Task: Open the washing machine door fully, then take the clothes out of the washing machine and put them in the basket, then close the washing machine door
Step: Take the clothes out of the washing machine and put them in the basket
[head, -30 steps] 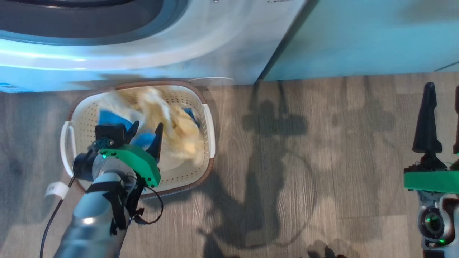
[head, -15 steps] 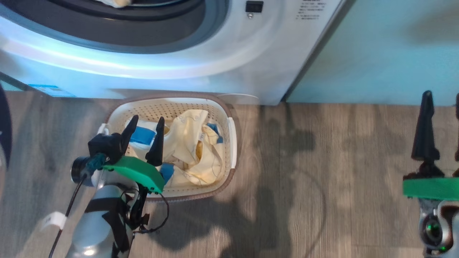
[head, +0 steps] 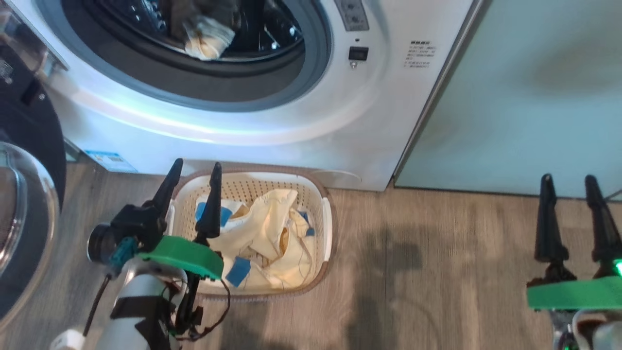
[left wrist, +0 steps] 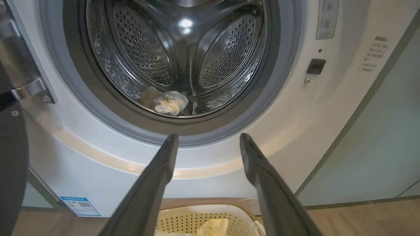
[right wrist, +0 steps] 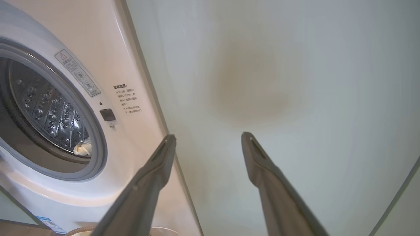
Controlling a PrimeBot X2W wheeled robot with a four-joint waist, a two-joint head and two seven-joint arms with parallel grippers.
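Wood floor (greyish); basket on it

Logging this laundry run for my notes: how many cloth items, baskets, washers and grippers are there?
Cloth items: 2, clothes and drum bundle
Baskets: 1, basket
Washers: 1, washer
Grippers: 2, left gripper and right gripper
Total: 6

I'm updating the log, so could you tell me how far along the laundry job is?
Done: the washing machine door stands open and the yellow clothes lie in the basket. In hand: nothing; the left gripper is open above the basket, facing the drum, and the right gripper is open. To do: a small pale bundle lies in the drum, then closing the door.
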